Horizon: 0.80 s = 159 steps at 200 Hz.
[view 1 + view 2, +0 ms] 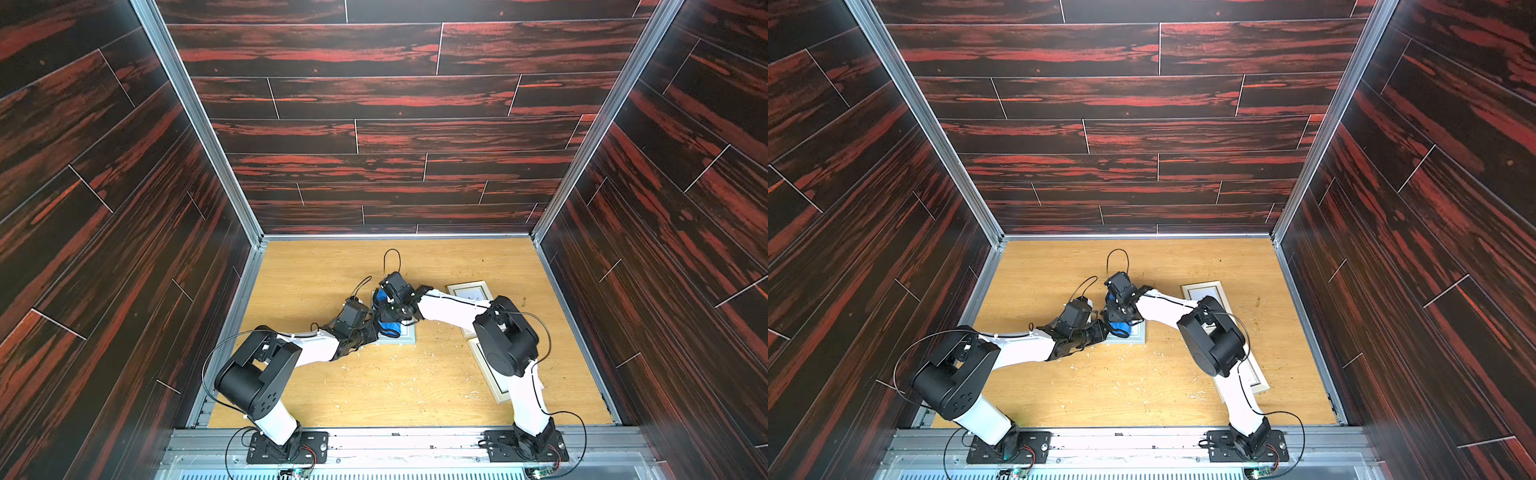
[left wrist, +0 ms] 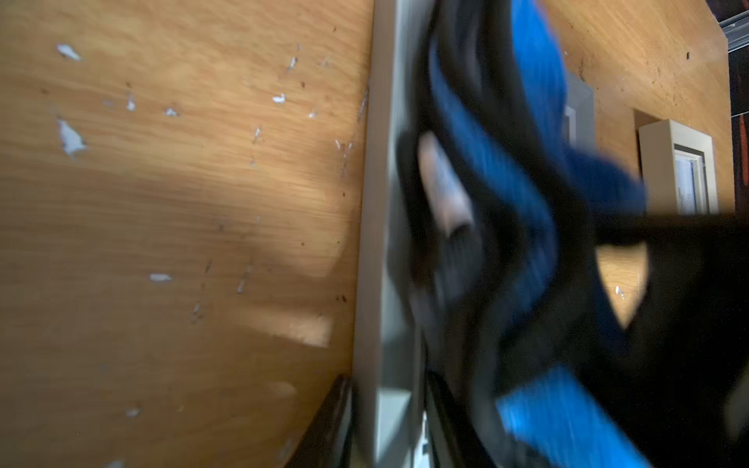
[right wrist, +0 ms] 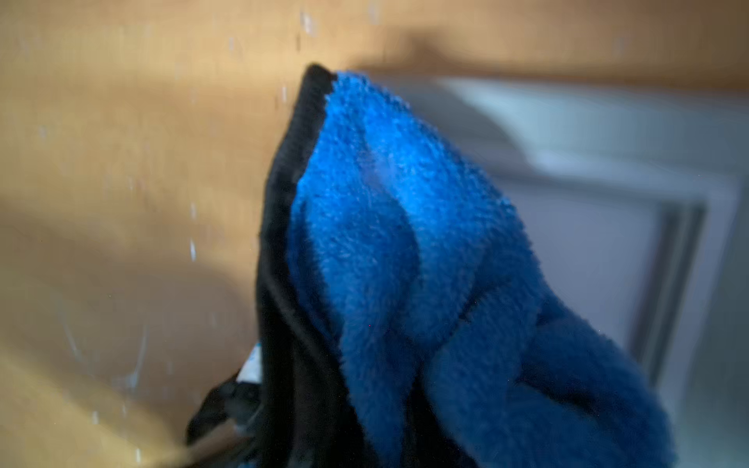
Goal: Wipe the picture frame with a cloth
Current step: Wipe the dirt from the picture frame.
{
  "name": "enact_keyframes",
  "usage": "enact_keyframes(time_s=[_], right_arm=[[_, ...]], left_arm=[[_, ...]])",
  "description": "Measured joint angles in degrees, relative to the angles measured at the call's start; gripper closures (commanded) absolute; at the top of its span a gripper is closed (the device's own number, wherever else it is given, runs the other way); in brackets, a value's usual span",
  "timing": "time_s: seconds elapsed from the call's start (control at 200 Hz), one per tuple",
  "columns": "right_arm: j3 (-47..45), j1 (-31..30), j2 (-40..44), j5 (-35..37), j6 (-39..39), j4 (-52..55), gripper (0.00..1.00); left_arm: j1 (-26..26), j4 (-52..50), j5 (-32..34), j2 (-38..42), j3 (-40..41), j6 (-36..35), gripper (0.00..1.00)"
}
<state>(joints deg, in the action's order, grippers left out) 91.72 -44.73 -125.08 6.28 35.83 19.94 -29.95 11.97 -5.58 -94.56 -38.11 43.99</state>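
A grey picture frame (image 1: 405, 338) lies flat mid-table, mostly covered by both arms in both top views. The cloth (image 1: 390, 327), bright blue with black edging, hangs bunched onto the frame from my right gripper (image 1: 392, 311), which is shut on it. In the right wrist view the cloth (image 3: 405, 263) fills the middle, with the frame (image 3: 608, 162) blurred behind it. My left gripper (image 2: 385, 437) is shut on the frame's left rail (image 2: 381, 243), one dark finger (image 2: 324, 421) on each side of it. The cloth (image 2: 539, 101) drapes just beyond that rail.
Two beige picture frames lie to the right, one at the back (image 1: 469, 293) and one nearer the front (image 1: 488, 374), both partly under the right arm. White scraps (image 1: 399, 357) litter the wooden table (image 1: 316, 270). Dark panelled walls enclose three sides.
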Motion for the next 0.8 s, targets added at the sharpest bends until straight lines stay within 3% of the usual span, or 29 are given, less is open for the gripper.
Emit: enact_keyframes(time_s=[0.095,0.195,0.366,0.531,0.797], right_arm=[[4.2,2.3,-2.9,-0.1,-0.8,0.3,1.00],[2.2,3.3,-1.9,-0.8,-1.4,-0.9,1.00],[-4.8,0.6,2.3,-2.6,-1.6,-3.6,1.00],[-2.3,-0.7,1.3,-1.8,-1.6,-1.5,1.00],[0.8,4.7,0.5,7.6,-4.8,3.1,1.00]], left_arm=[[0.0,0.0,0.0,0.0,0.0,0.0,0.66],[0.0,0.2,0.0,0.1,0.2,0.0,0.66],[0.0,1.3,0.1,0.3,0.9,0.5,0.66],[0.0,1.6,0.5,0.6,1.3,0.7,0.66],[0.0,1.6,1.1,1.1,1.7,0.8,0.66]])
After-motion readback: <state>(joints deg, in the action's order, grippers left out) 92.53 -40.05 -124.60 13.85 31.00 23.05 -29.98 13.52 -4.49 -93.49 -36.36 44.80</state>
